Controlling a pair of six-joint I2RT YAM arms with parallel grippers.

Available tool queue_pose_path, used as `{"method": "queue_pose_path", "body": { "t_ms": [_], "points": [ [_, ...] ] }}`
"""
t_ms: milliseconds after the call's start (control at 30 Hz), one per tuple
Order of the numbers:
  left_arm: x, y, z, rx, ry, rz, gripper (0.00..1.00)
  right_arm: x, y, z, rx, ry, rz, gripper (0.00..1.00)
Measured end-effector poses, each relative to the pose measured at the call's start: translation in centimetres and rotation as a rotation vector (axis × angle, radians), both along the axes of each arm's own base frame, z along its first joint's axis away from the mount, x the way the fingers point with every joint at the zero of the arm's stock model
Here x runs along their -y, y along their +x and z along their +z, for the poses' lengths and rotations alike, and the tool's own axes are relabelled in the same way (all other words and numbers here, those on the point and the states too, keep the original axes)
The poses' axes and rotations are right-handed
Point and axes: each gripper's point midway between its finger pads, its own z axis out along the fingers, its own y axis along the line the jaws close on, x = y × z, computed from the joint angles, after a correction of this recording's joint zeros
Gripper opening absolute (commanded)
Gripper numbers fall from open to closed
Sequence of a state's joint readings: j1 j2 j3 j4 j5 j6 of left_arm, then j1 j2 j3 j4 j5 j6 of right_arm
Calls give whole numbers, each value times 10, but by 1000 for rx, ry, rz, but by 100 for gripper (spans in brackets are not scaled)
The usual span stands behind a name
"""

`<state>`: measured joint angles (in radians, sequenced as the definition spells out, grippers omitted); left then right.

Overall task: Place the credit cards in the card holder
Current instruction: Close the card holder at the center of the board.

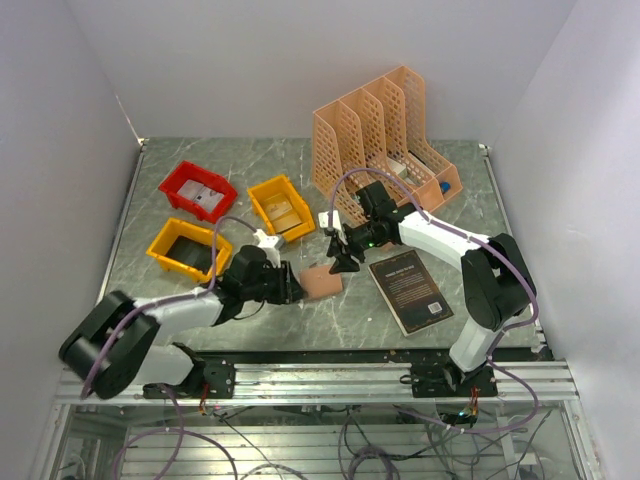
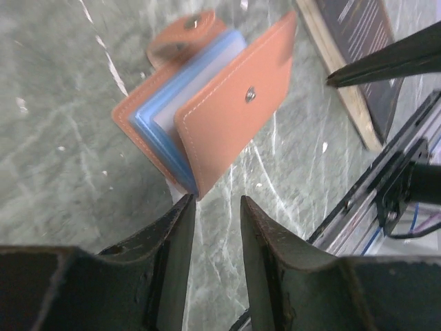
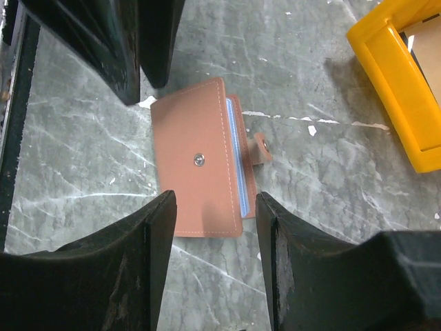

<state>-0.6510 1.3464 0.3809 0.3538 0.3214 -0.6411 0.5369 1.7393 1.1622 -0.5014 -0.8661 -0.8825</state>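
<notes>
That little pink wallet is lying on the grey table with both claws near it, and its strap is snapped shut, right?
Not quite. The pink wallet does lie on the table with the left gripper and right gripper near it, but its strap is unsnapped and sticks out loose to one side, as the right wrist view shows.

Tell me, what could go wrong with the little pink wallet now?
The salmon-pink leather-like folding card holder lies loose and slightly open, so the left fingers could push it away instead of gripping it. The right fingers hover close to it too, and might bump the left ones.
</notes>
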Motion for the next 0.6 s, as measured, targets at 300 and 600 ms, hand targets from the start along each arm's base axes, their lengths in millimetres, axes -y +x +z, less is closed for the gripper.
{"method": "queue_pose_path", "body": {
  "t_ms": [300, 600],
  "points": [
    [-13, 13, 57, 126, -61, 127, 19, 0, 3, -2, -13, -1, -11, 17],
    [5, 23, 6, -34, -29, 134, 13, -1, 11, -32, -90, -65, -35, 0]
  ]
}}
